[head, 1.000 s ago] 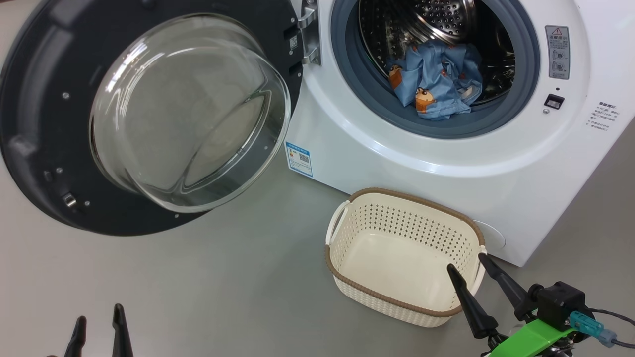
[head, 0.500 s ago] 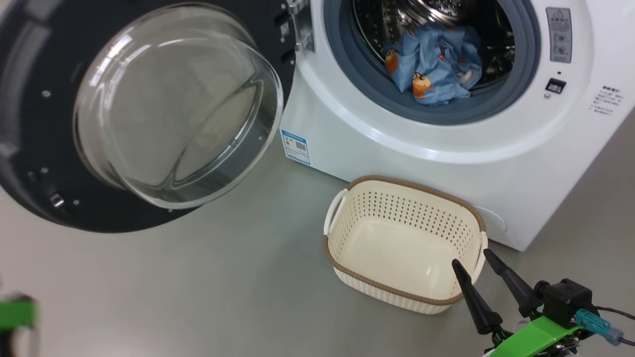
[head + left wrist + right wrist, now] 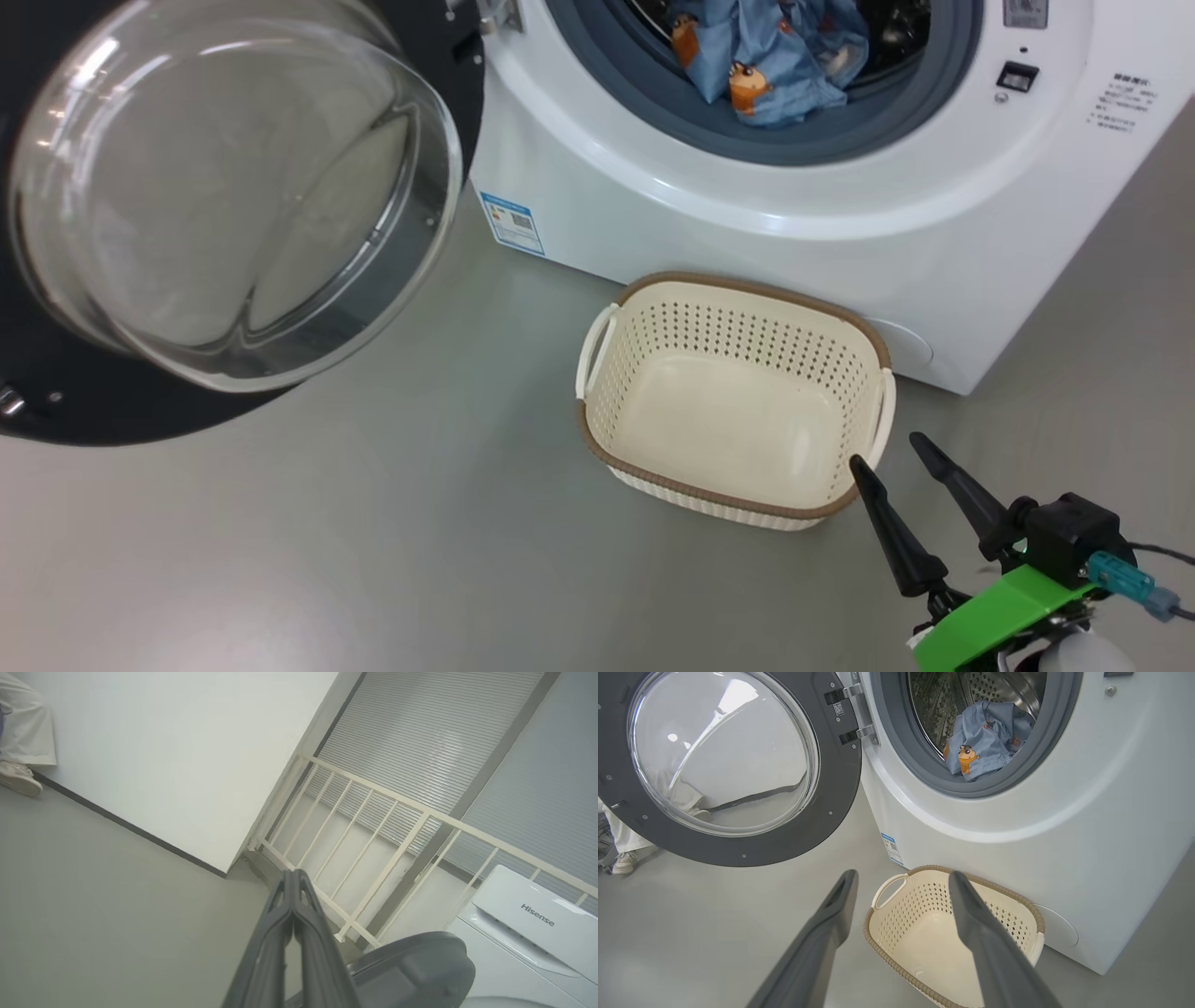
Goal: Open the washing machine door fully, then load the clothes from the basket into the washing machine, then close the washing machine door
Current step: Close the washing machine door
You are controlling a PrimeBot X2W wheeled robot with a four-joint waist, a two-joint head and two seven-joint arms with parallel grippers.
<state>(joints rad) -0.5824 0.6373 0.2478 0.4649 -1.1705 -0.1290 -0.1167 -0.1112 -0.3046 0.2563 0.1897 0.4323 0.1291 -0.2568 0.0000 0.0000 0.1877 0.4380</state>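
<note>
Since the basket (image 3: pixel 747 336) sits empty on the floor (image 3: pixel 373 523) just in front of the washing machine (image 3: pixel 794 252) and the blue clothes (image 3: pixel 747 56) lie heaped in the mouth of the drum (image 3: pixel 999 686), I judge the loading done and closing the door (image 3: pixel 121 420) the step in hand. The door hangs swung wide to my left, its glass bowl (image 3: pixel 224 187) facing me. My left tool (image 3: pixel 293 879) is pinched narrow and holds nothing, raised beside a dark rounded edge that I take for the door's outer side. My right tool (image 3: pixel 887 451) stands wide and empty by the basket's near right corner. I'd push the rim from behind, far from the hinge (image 3: pixel 861 731), sweep steadily, and check that no cloth droops over the grey seal (image 3: pixel 653 121) before it clicks shut.
</note>
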